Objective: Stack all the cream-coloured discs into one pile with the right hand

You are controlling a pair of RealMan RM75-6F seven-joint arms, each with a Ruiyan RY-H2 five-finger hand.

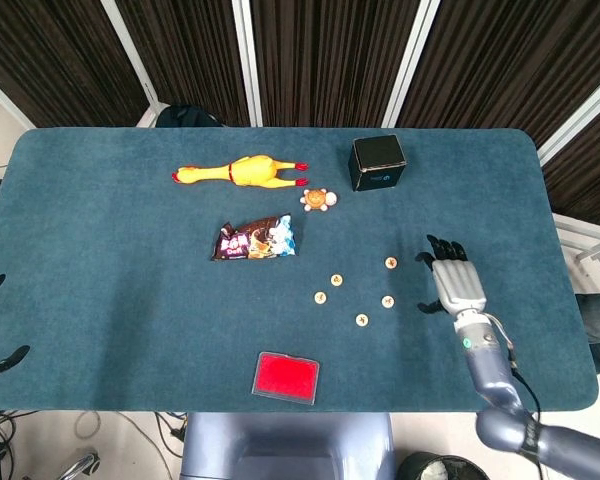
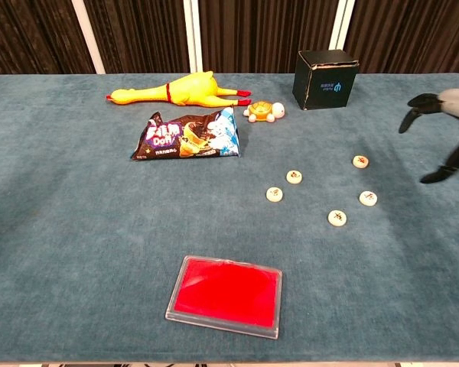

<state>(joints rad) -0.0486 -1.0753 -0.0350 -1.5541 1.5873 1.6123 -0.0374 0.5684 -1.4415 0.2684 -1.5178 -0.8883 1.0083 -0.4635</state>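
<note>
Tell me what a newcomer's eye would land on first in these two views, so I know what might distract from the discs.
Most likely the yellow rubber chicken lying at the far side of the blue table, and the bright red pad at the near edge. Next, the right hand, fingers spread, just right of the five scattered cream discs. The black box stands at the back, with a snack bag left of the discs.
</note>
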